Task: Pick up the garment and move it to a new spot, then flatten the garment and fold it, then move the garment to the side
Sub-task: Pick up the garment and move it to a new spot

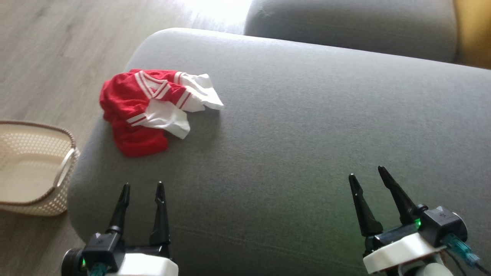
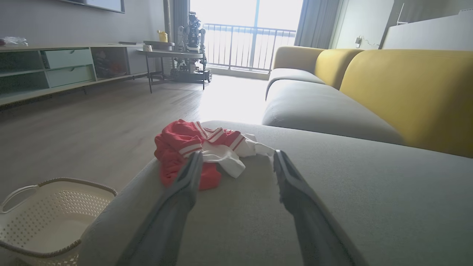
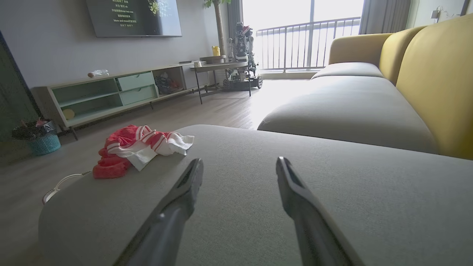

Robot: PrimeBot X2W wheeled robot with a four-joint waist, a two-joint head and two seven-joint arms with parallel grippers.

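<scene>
Left gripper [image 1: 142,184]: held low at the near edge of the seat, fingers spread wide with nothing between them. It is lined up with the garment ahead, so it is judged the likelier arm for the first pick.
Right gripper [image 1: 366,172]: parked at the near edge too, well off to the right, fingers parted and empty. Bare fabric is faced here.
Seat cushion [image 1: 307,134]: a broad grey surface, largely free. Enough room is judged to be there for a new spot and for the flattening.
Basket [image 1: 66,165]: set on the floor [image 1: 57,46] just beside the cushion's left corner, below the garment's side.
Garment [image 1: 130,99]: red and white, left in a crumpled heap near the far left corner of the cushion, close to its edge and well apart from both grippers. White cloth is lapped over red.
Step in hand: nothing is lifted yet, so the reach for the pick-up is judged to be next.
Risk: with the edge so near, the heap could be dragged over the side.
Beyond: a second grey cushion [image 1: 345,23] and a yellow backrest [image 1: 473,30] are seen.
</scene>
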